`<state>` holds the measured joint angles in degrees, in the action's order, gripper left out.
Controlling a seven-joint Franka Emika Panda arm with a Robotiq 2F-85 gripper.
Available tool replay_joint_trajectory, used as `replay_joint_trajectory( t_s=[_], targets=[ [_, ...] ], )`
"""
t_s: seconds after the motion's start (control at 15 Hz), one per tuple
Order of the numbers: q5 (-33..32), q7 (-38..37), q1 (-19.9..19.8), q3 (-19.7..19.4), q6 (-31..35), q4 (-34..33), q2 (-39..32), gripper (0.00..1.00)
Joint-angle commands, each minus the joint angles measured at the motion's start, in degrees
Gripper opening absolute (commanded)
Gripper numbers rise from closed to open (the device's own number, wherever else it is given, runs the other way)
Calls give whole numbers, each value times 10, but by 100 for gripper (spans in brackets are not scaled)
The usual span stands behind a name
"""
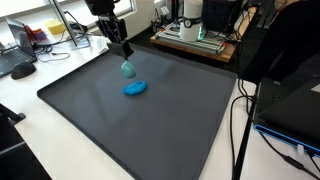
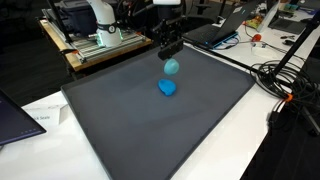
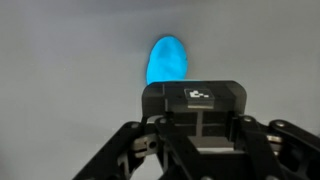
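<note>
Gripper (image 1: 125, 54) pinches teal egg (image 1: 127, 69) hanging directly beneath, above blue lump (image 1: 135, 88)

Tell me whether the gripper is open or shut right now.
Shut on the teal object: in both exterior views it hangs from the gripper, near the blue lump on the mat.

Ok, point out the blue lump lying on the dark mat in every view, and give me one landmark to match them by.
Exterior view: the blue lump lies mid-mat, just below the teal piece held in the gripper.
Exterior view: mid-mat again, under the teal piece.
Wrist view: a blue oval shows top centre; lump or teal piece, I cannot tell.
Shared landmark: the dark mat under everything.
</note>
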<state>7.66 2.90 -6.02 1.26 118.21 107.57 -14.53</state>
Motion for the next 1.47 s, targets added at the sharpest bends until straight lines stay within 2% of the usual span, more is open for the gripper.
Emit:
replay_joint_trajectory(
  t_s=[0.0, 0.4, 0.73, 1.4],
  targets=[
    [50, 37, -5, -3, -82, -43, -20, 22],
    [89, 34, -14, -14, -206, -107, -59, 22],
    [117, 22, -28, -25, -269, -167, -115, 22],
    [169, -32, -58, -27, -310, -279, -236, 22]
  ],
)
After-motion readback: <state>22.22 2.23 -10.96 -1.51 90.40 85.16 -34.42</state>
